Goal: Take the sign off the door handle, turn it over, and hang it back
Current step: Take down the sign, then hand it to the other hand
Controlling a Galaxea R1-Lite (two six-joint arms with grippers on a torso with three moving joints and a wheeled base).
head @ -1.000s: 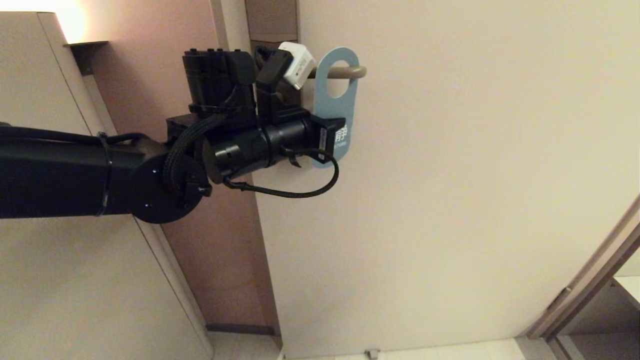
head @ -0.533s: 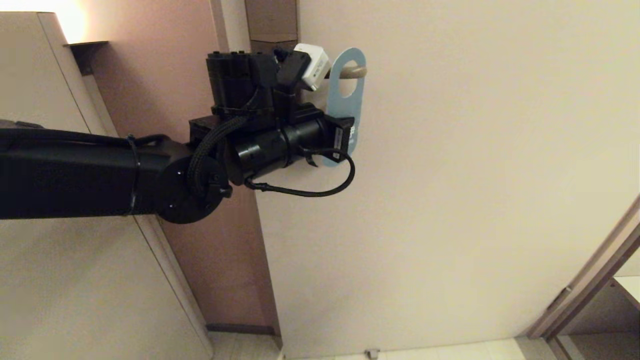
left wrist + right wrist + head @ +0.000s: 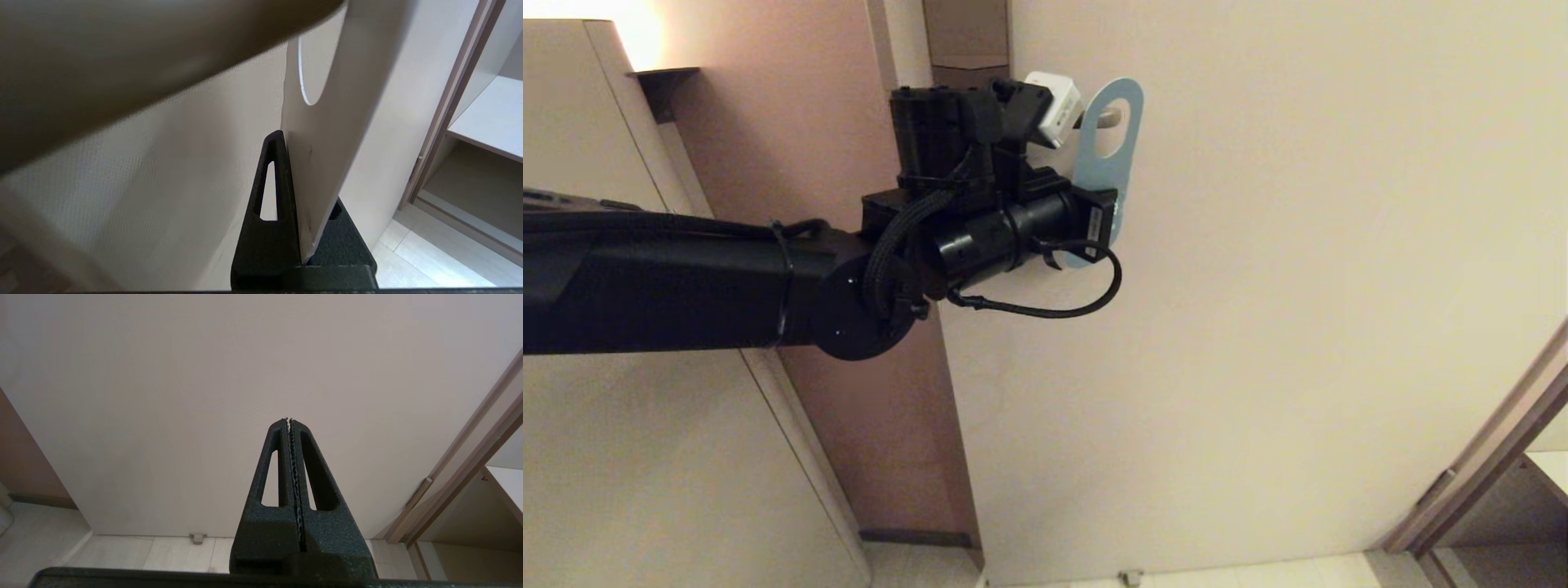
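Nearest to me, my right gripper (image 3: 291,428) hangs idle with its fingers pressed together on nothing, facing the bare door (image 3: 1298,286) and the floor strip below it. Farther out on the left, my left gripper (image 3: 1104,224) pinches the lower end of the sign (image 3: 1112,155), blue face toward me, pale face toward the wrist camera. The sign's oval hole sits at the very tip of the door handle (image 3: 1104,121), so I judge the take-off step is almost finished: the card looks close to sliding free to the right. Turning it over and hanging it back are both left to do. At the far right, an open shelf unit (image 3: 486,122) shows a bare board; I see nothing in it.
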